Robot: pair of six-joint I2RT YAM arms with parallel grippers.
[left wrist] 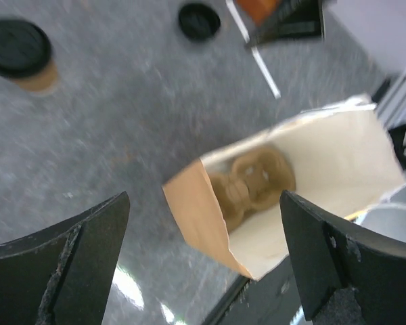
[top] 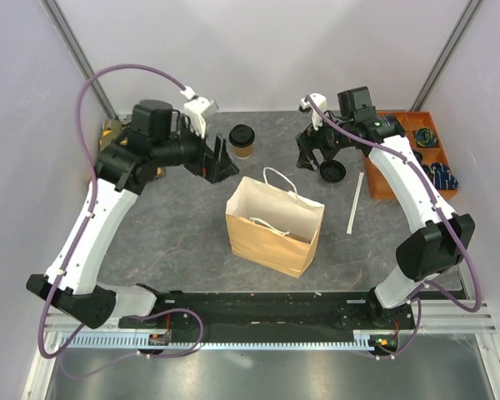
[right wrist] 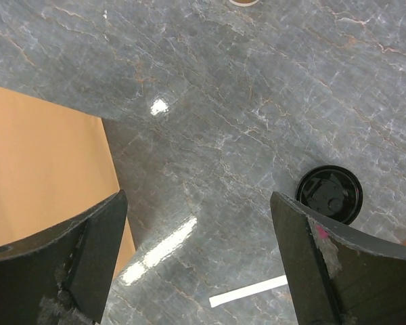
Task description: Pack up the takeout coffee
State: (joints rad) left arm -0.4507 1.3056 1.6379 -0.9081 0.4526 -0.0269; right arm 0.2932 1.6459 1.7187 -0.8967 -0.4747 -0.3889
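As my left gripper (top: 222, 158) and right gripper (top: 315, 158) both hang wide and empty, the step in hand is the pickup. The cup (top: 242, 143) stands upright on the table (top: 167, 225), lid (top: 242, 132) on, behind the bag (top: 271, 237) and near my left gripper, not yet packed. Next, I judge, the left must close around the cup wall under the lid, keep it upright, and lower it into the carrier (left wrist: 254, 181) inside the bag.
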